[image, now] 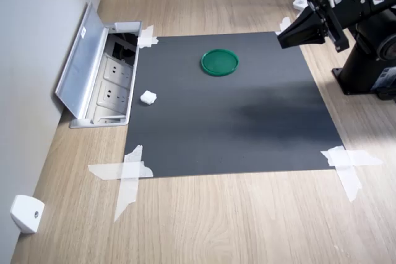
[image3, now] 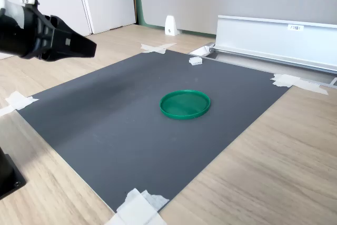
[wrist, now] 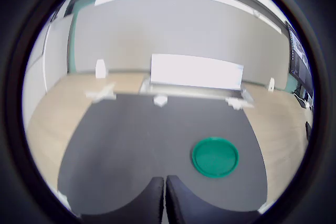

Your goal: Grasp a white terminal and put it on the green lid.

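One white terminal [image: 148, 97] lies on the dark mat [image: 247, 128] at the first exterior view's left edge, just beside the open socket box [image: 108, 85]; in the second exterior view I see it [image3: 196, 61] at the mat's far edge. The green lid [image: 219, 62] sits flat on the mat, well apart from the terminal; nothing rests on it. My gripper [image: 283, 38] hangs above the mat's corner at the first exterior view's right; in the wrist view its fingers [wrist: 149, 203] are pressed together, holding nothing.
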Robot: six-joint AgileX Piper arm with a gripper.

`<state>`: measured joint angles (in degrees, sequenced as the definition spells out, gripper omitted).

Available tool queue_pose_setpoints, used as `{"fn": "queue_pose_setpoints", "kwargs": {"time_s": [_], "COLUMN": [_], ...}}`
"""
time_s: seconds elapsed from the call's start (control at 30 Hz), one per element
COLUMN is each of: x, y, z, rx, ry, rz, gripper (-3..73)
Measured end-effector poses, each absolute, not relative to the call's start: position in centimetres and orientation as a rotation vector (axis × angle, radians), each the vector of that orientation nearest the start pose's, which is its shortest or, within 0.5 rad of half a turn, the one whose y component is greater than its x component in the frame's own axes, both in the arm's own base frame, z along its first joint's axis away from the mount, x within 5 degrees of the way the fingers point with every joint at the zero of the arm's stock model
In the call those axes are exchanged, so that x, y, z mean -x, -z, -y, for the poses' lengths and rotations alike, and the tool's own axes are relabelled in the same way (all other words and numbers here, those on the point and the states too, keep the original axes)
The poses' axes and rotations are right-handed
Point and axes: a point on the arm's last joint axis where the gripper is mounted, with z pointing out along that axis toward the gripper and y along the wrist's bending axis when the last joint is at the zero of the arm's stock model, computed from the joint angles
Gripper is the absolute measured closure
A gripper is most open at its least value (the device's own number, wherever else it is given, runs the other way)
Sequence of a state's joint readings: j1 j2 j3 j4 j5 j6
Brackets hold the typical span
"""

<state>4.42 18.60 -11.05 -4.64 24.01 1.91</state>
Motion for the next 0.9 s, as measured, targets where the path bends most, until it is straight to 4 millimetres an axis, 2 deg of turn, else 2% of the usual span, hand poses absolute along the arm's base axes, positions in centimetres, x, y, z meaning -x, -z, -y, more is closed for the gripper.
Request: {"fn": "queue_pose_setpoints", "kwargs": {"time_s": [0.23, 0.53, 0.7, 0.9], "x": [-10.2, -16.0, -20.0, -26.3], "y": [-25.0, -28.1, -29.4, -28.7], "z": [-0.3, -0.7, -1.0, -1.5], "rx": [0.13, 0.14, 0.191, 0.352], "ry": [0.051, 0.058, 0.082, 0.127], "rz": [-2.274, -2.394, -2.486, -2.595], "gripper": [70.2, 70.2, 70.2, 70.2]}}
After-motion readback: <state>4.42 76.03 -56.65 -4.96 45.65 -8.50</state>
